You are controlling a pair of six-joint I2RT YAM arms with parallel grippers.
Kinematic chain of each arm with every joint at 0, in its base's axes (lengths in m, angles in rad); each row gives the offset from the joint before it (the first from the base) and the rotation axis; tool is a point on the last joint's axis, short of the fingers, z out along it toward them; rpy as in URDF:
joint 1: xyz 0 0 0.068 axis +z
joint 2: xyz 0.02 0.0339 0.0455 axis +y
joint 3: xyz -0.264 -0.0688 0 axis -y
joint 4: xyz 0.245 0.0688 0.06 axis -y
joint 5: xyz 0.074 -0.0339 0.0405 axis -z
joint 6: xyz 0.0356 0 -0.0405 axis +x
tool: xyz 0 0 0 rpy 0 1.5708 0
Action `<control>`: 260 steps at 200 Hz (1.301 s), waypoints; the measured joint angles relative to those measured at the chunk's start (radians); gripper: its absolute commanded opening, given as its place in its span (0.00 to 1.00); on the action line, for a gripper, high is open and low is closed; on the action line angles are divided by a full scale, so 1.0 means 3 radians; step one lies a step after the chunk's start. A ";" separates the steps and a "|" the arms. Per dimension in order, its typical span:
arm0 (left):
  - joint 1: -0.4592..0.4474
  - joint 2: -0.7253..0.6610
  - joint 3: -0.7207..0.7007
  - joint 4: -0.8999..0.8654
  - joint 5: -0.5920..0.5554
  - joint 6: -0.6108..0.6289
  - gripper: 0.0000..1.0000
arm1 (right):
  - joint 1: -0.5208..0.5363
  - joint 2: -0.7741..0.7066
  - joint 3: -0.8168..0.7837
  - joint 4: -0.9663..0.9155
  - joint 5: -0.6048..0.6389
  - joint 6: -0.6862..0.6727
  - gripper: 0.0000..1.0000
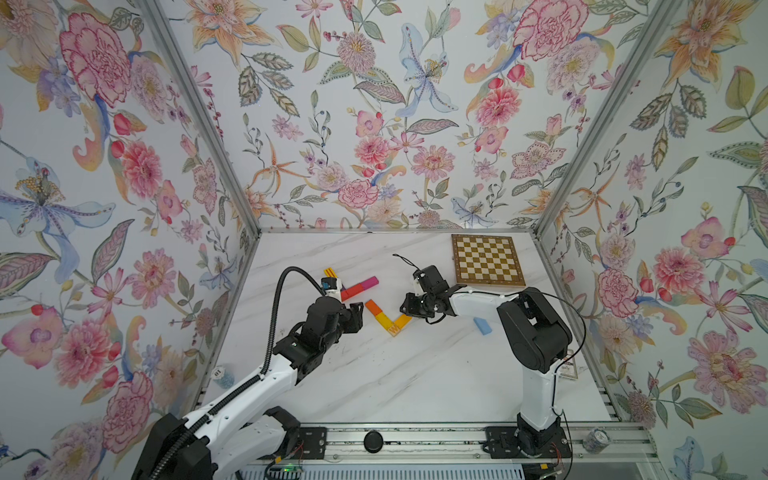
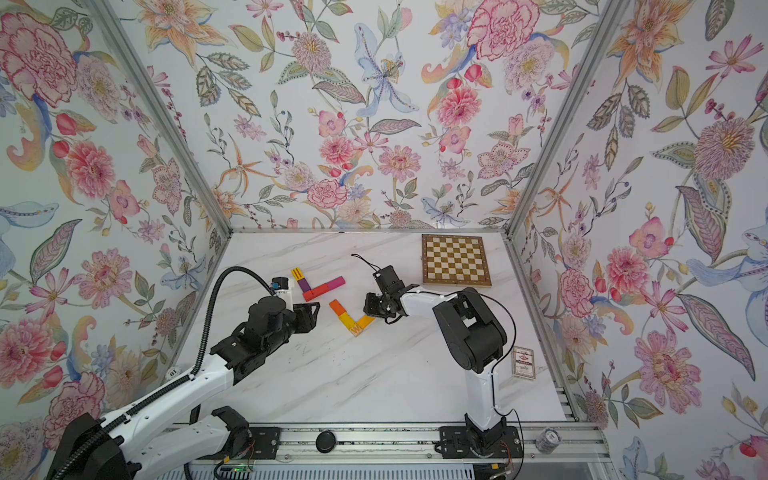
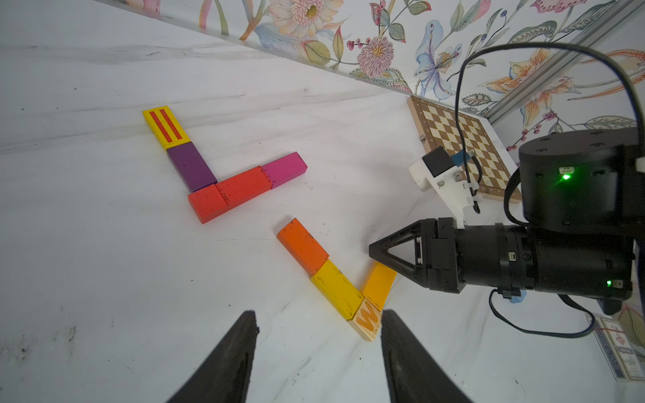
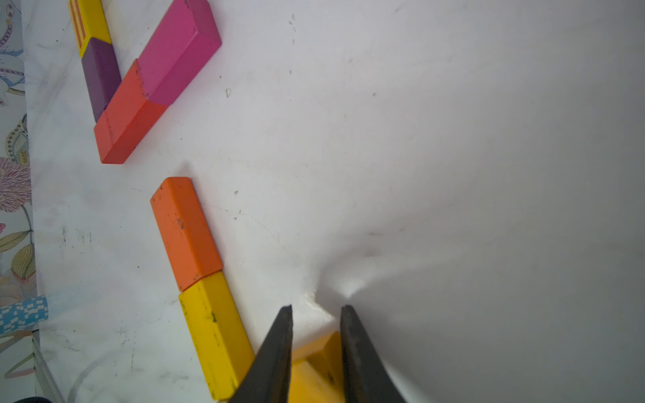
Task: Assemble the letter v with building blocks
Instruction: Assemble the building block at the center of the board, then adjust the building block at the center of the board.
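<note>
**Amber block clamped by the right gripper; its long axis runs out from the W cube**

The amber block [image 4: 316, 363] lies flat on the worktop [image 1: 374, 374] as the short arm of the v [image 2: 347, 318]. One end meets the W cube [image 3: 366, 319] at the corner. From there its long axis runs out toward the chessboard [image 1: 486, 259] side. The other arm is the yellow block [image 3: 336, 289] and then the orange block [image 3: 303, 246], end to end, slanting the opposite way.

Right gripper [image 4: 316, 308]: clenched across the amber block's short width, at the end away from the cube. The wrist view shows a finger against each long side. The gripper reaches in along the block's long axis. Judgement: a push or pull would carry straight into or out of the corner, while a sideways drift would swing the arm off its angle.

Left gripper [image 3: 318, 312]: spread and empty, on the orange-block side of the v, touching no block.

The short arm has one block against two. The blue block [image 1: 483, 325] lies loose beside the right arm, well apart from the v. Judgement: it is the likely extension and the right arm is nearer. It would go on the same axis, at the end the gripper now covers.
</note>
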 measured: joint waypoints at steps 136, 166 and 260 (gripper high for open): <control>0.0000 -0.0001 0.0000 0.0000 0.0001 -0.0001 0.60 | -0.0028 -0.0576 -0.0357 -0.0117 0.0306 0.0039 0.65; 0.0000 -0.0010 0.0000 0.0000 0.0004 -0.0005 0.60 | 0.0019 -0.1016 -0.0699 -0.0078 0.0375 0.0117 0.62; 0.0000 -0.0060 0.0000 -0.0015 0.0001 -0.0039 0.59 | 0.0762 -0.1225 -0.1057 -0.0080 0.0506 0.0490 0.16</control>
